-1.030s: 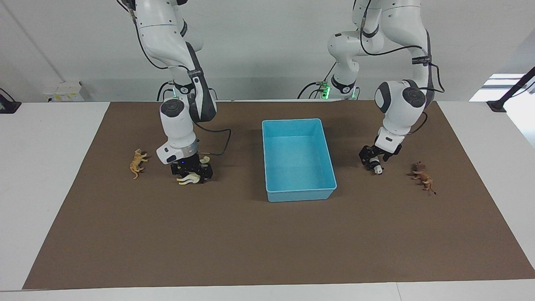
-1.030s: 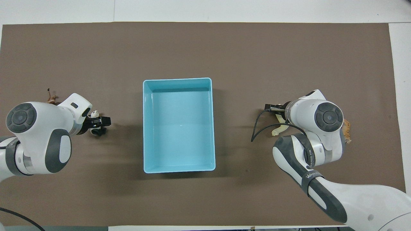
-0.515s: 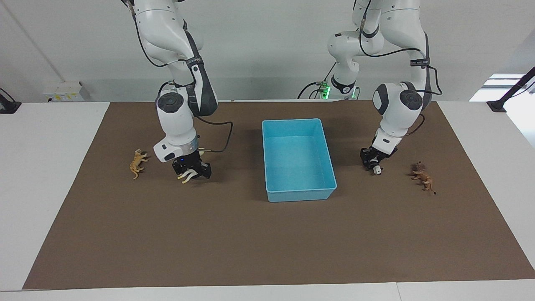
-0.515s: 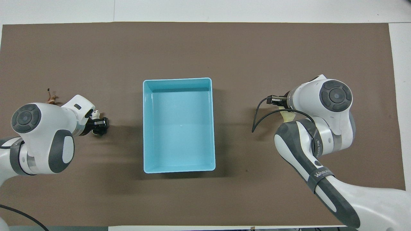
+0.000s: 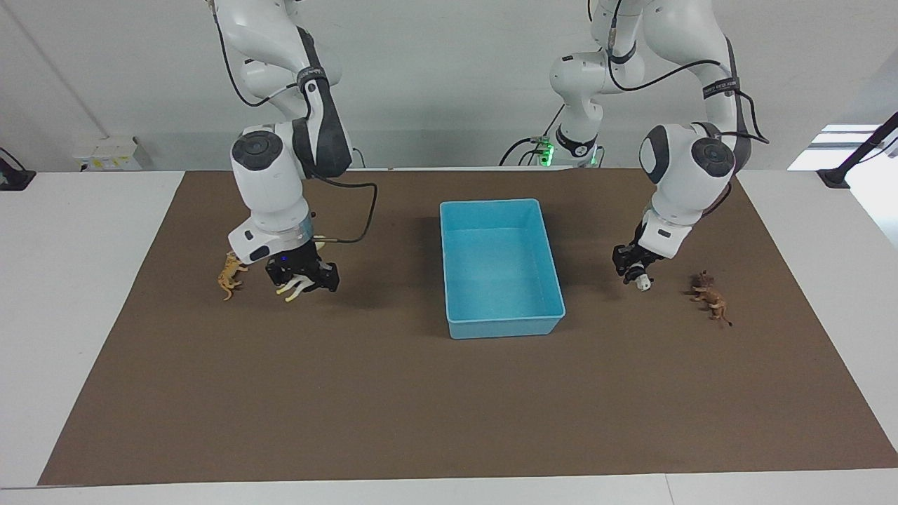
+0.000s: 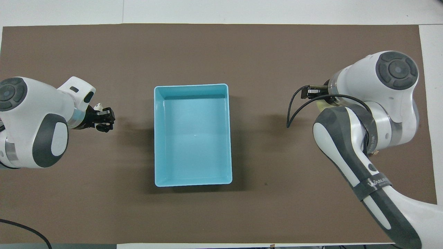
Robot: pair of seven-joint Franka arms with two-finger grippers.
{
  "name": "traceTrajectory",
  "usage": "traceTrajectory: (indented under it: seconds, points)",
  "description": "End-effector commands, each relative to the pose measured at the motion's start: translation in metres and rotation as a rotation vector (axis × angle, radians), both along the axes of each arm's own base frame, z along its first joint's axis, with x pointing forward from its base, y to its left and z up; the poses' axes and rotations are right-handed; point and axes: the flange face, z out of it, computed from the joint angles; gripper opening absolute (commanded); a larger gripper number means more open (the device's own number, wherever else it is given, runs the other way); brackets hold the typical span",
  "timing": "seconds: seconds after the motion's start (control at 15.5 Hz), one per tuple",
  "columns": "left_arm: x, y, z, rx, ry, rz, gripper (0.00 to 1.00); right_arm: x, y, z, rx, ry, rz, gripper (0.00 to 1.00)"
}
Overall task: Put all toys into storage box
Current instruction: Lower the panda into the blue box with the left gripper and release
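My right gripper [image 5: 303, 279] is shut on the pale cream llama [image 5: 292, 288] and holds it a little above the brown mat, beside the orange-tan tiger [image 5: 230, 275] lying on the mat. My left gripper [image 5: 633, 269] is shut on the black-and-white panda [image 5: 641, 283] and holds it just above the mat; they also show in the overhead view, gripper [image 6: 103, 119] and panda [image 6: 98, 106]. The brown lion [image 5: 710, 297] lies toward the left arm's end. The light-blue storage box [image 5: 505, 327] stands empty between the grippers, and it also shows in the overhead view [image 6: 192, 85].
The brown mat [image 5: 421, 407] covers most of the white table. A black cable [image 6: 294, 110] loops from the right wrist. In the overhead view the arms hide most of the llama, the lion and most of the tiger.
Both arms have risen. The right gripper lifted the llama off the mat and drifted toward the tiger. The left gripper lifted the panda slightly.
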Motion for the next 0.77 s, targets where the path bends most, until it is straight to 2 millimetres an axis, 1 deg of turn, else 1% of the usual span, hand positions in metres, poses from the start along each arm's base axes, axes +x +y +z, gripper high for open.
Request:
traceTrajectory:
  seconds: [0.0,0.06,0.13,0.19,0.26,0.32,0.39,0.45,0.51,0.58,0.71]
  points:
    - [0.006,-0.063,0.038,-0.025,0.005,0.182,0.13,0.005,-0.002,0.037,-0.006,0.014,0.011,0.0]
    - [0.004,-0.089,0.048,-0.046,-0.005,0.241,0.14,0.004,-0.004,0.048,-0.006,0.017,0.007,0.0]
    - [-0.002,-0.115,0.05,-0.053,-0.016,0.272,0.14,0.002,-0.006,0.059,-0.006,0.015,0.011,0.0]
    - [-0.007,-0.133,0.05,-0.065,-0.033,0.297,0.14,0.0,-0.006,0.066,-0.005,0.01,0.023,0.0]
    - [-0.014,-0.154,0.049,-0.076,-0.046,0.312,0.15,-0.003,-0.008,0.071,-0.004,0.009,0.026,0.0]
    - [-0.023,-0.179,0.047,-0.087,-0.052,0.319,0.16,-0.004,-0.008,0.073,-0.004,0.012,0.027,0.0]
    - [-0.031,-0.196,0.047,-0.095,-0.057,0.328,0.2,-0.005,-0.008,0.077,-0.003,0.006,0.027,0.0]
    - [-0.042,-0.212,0.043,-0.1,-0.059,0.312,0.48,-0.006,-0.008,0.078,-0.002,0.004,0.027,0.0]
    - [-0.049,-0.221,0.041,-0.101,-0.06,0.297,0.87,-0.006,-0.008,0.079,-0.002,0.003,0.027,0.0]
    - [-0.053,-0.223,0.041,-0.091,-0.048,0.29,1.0,-0.006,-0.008,0.08,0.0,0.002,0.028,0.0]
    - [-0.055,-0.222,0.04,-0.078,-0.031,0.292,1.0,-0.008,-0.006,0.083,0.001,-0.001,0.031,0.0]
